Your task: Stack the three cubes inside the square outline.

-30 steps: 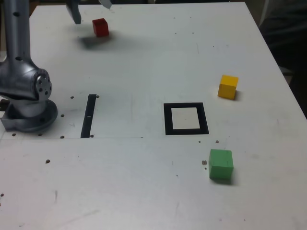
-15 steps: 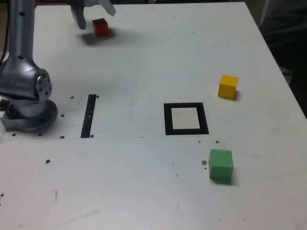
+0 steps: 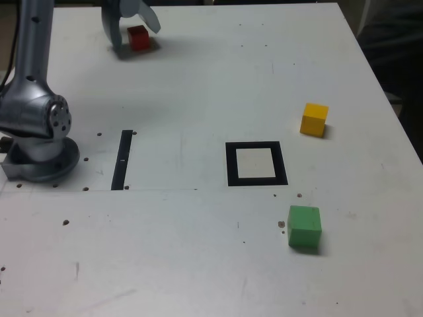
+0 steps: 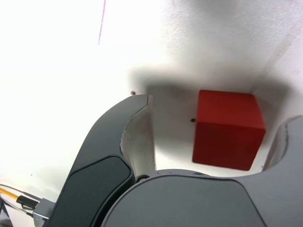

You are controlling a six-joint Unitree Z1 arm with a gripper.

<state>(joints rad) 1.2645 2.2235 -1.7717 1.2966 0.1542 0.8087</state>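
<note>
We see the red cube point(image 3: 139, 38) at the upper left of the exterior frame, between the parted fingers of the claw point(image 3: 137, 33). In the wrist view it lies nearer one finger; we judge that the claw must centre before closing.

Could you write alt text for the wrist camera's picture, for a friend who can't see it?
A small red cube sits on a pale, marked tabletop, between the open, curved dark-grey fingers of a robot gripper, which is not gripping it. Soft shadows fall around the cube, and a few cables show at one corner.
</note>
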